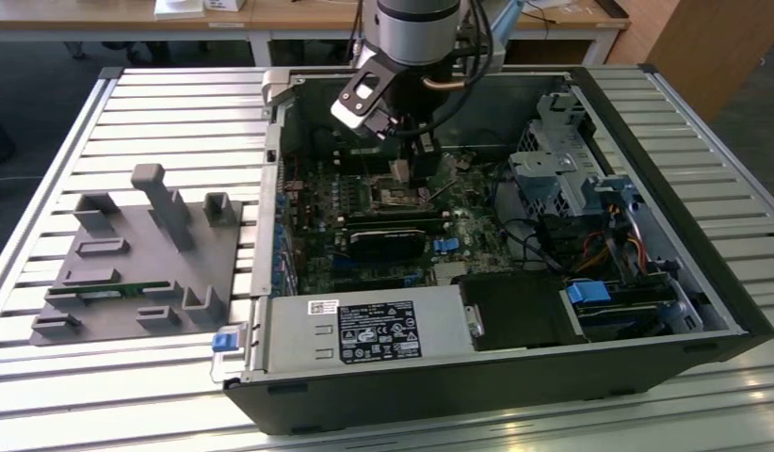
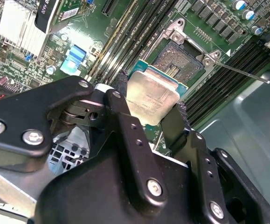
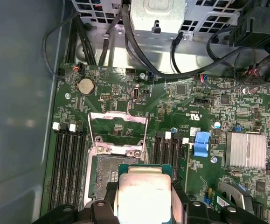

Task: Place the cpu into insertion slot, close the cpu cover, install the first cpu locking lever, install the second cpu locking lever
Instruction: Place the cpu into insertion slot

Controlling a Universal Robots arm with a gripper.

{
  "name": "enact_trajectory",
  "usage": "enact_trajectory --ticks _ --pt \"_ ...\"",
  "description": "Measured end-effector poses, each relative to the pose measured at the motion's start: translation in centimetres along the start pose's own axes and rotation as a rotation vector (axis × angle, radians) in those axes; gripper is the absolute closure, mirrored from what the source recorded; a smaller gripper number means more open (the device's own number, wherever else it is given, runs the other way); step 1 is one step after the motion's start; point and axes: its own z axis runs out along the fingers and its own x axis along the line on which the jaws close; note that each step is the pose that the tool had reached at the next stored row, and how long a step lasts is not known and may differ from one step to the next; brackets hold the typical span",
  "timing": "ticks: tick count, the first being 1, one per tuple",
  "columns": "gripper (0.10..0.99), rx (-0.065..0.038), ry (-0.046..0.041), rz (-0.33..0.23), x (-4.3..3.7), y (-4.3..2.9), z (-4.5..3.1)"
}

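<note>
My gripper (image 2: 151,103) is shut on the cpu (image 2: 154,95), a pale silver square chip on a green base, with a black finger on each of two opposite edges. I hold the cpu (image 3: 144,186) just above the insertion slot (image 3: 107,173), offset to one side and not seated. The slot's dark contact field (image 2: 179,58) lies uncovered. The cpu cover (image 3: 118,115) stands swung up at the slot's far edge. A thin locking lever (image 2: 246,73) sticks out beside the slot. In the exterior view the gripper (image 1: 412,158) hangs low inside the case over the insertion slot (image 1: 400,193).
The open computer case (image 1: 726,311) lies on a slatted table. Memory slots (image 3: 69,158) flank the socket, with a finned heatsink (image 3: 246,149), cables (image 3: 139,56) and a drive cage (image 1: 556,174) nearby. A grey parts fixture (image 1: 136,264) sits at the exterior view's left.
</note>
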Motion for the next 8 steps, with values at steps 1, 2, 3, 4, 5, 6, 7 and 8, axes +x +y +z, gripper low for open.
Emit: enact_trajectory --ticks 1,2,3,4,5,6,7,8 --pt "0.549 0.0 0.0001 0.0 0.0 0.0 0.02" --pt "0.549 0.0 0.0003 0.0 0.0 0.0 0.07" --pt "0.549 0.0 0.0002 0.0 0.0 0.0 0.09" --pt "0.549 0.0 0.0 0.0 0.0 -0.01 0.12" --pt "0.549 0.0 0.0001 0.0 0.0 -0.01 0.16" --pt "0.549 0.0 0.0 0.0 0.0 -0.02 0.21" --pt "0.549 0.0 0.0 0.0 0.0 -0.02 0.25" --pt "0.549 0.0 0.0 0.0 0.0 -0.02 0.27"
